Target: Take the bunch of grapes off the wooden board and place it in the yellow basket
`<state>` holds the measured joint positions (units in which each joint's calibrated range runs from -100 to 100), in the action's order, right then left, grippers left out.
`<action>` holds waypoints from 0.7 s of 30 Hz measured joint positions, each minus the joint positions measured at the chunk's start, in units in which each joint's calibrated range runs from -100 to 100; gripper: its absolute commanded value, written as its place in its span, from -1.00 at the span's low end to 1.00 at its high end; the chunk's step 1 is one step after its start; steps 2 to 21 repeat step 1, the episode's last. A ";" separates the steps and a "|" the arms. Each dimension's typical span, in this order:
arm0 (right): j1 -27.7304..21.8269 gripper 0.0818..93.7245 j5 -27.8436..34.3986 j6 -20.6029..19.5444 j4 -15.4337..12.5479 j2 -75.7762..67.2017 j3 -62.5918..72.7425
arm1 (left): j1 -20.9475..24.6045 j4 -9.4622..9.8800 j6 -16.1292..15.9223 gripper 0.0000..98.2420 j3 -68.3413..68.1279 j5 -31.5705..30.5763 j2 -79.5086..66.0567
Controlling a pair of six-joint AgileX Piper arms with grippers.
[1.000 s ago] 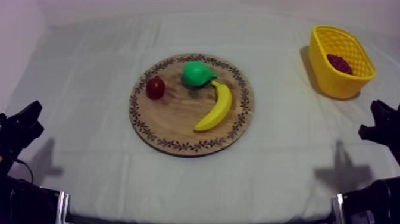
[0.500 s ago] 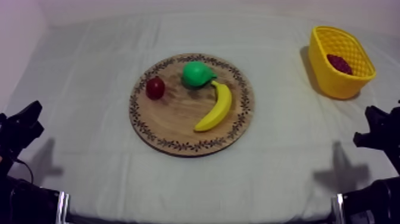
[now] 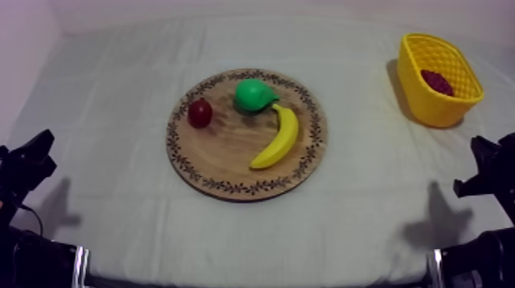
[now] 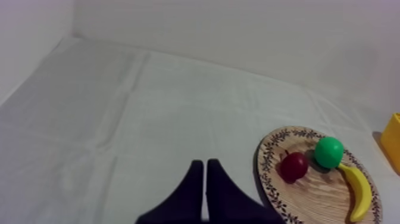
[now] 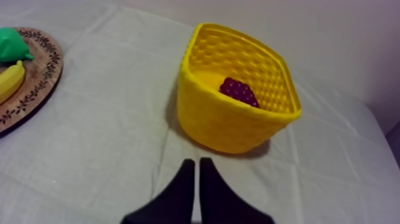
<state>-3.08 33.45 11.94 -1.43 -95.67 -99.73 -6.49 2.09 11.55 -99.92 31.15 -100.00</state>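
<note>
Hanging over open cloth, left fingers and right fingers are pressed together.

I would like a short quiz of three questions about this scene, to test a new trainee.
1. True or false: the bunch of grapes lies inside the yellow basket.
2. How many fruits lie on the wooden board? A) two B) three C) four
3. Fill in: the left gripper and the right gripper are each ___, holding nothing.

Key
1. True.
2. B: the small red fruit, the pear and the banana.
3. Shut.
</note>
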 measured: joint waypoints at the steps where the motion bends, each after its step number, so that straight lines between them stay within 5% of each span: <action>1: 0.00 -0.99 0.00 0.00 0.00 0.00 0.00 | 0.00 0.00 0.00 -1.00 0.00 0.00 0.00; 21: 0.00 -0.99 0.00 0.00 0.00 0.00 0.00 | 0.00 0.00 0.00 -1.00 0.00 0.00 0.00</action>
